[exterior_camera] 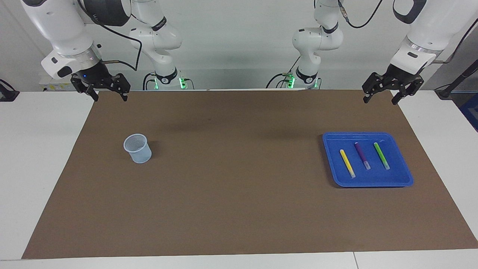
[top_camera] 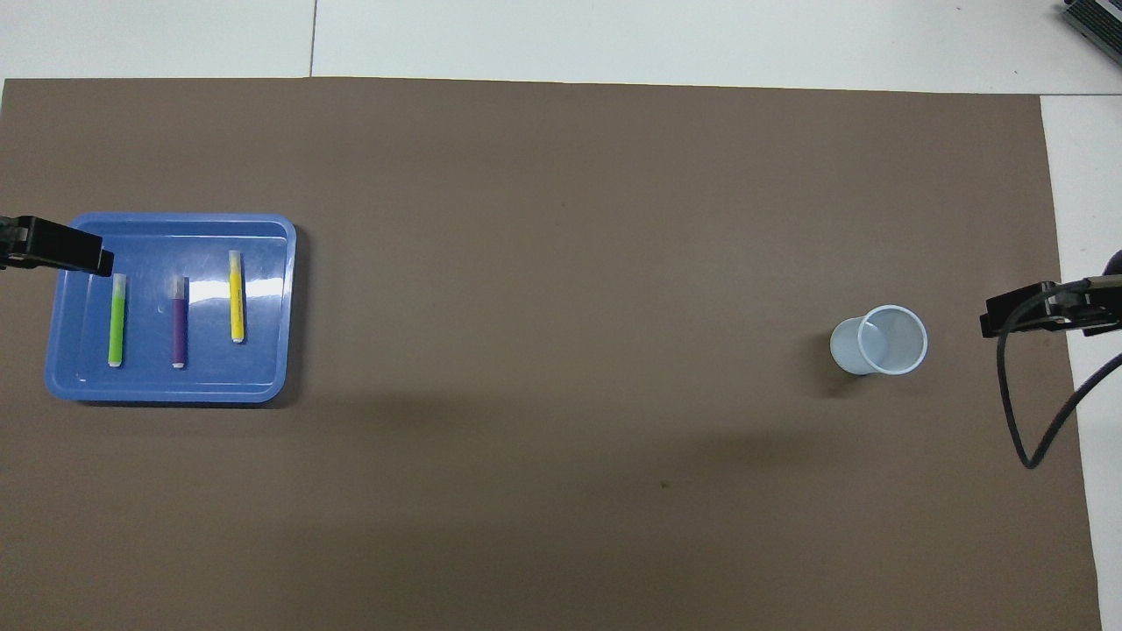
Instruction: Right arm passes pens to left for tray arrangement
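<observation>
No text, label, brand, number or sign is showing clearly enough to be read anywhere in either view. A small dark patch is sitting on the wrist above each gripper in the facing view, but no writing can be made out on it.
</observation>
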You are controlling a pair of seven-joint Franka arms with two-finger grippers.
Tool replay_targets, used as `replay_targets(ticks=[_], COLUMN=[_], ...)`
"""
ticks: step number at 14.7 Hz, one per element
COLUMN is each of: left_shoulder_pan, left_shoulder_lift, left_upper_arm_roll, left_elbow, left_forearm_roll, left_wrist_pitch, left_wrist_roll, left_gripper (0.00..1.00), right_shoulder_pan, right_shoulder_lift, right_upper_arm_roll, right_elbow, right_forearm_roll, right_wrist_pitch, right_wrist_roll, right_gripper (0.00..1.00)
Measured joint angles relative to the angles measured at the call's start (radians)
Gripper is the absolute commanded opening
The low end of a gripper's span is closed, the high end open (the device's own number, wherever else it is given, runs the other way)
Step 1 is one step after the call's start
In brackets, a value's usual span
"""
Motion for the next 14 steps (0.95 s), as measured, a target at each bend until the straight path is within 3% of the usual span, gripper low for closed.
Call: replay_targets(ticks=[14], left_shoulder_pan=[0.000], left_shoulder_lift=[0.000], left_upper_arm_roll=[0.000], left_elbow=[0.000], left_forearm_roll=[0.006], left_wrist_pitch=[0.002], left_wrist_roll=[-0.040], left_gripper=[1.00], right_shoulder_pan=[0.008], right_shoulder_lift=[0.008], right_upper_arm_roll=[-0.001], right_elbow=[0.000], right_forearm_roll=[0.000], right_wrist_pitch=[0.000], right_wrist_roll=[0.000], right_gripper=[1.00])
